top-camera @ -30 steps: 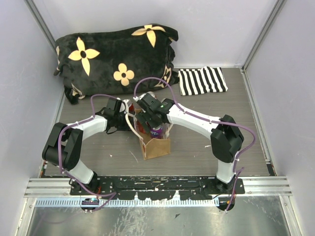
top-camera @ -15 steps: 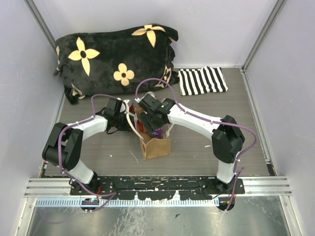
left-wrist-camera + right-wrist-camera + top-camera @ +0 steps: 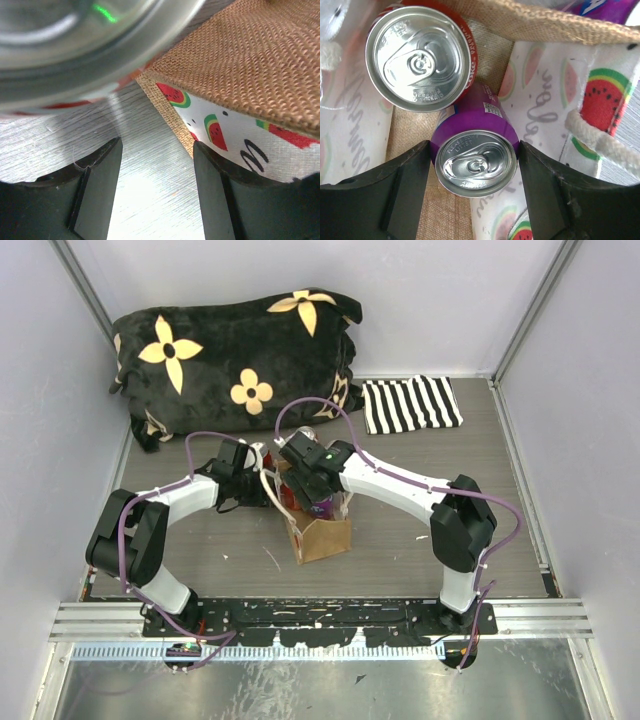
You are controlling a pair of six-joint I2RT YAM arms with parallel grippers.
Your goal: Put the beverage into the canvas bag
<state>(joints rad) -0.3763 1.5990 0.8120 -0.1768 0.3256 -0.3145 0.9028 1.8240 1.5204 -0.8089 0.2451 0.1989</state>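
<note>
Currently one canvas bag (image 3: 325,537) stands upright on the table (image 3: 400,540) between the arms, holding two cans close together: one red can (image 3: 417,57) and one purple can (image 3: 475,160). Reaching down into the bag, the right gripper (image 3: 473,156) clamps the purple can on both sides. Just beside the bag's rim, the left gripper (image 3: 156,165) has its fingers spread with nothing between them. Behind lie one flowered cushion (image 3: 235,360) and one striped cloth (image 3: 410,405).

Canvas bag (image 3: 322,538): tan weave, white watermelon-print outer sides; 1 purple can (image 3: 475,150); 2 red cans (image 3: 420,55); black-and-white striped cloth (image 3: 410,405).
</note>
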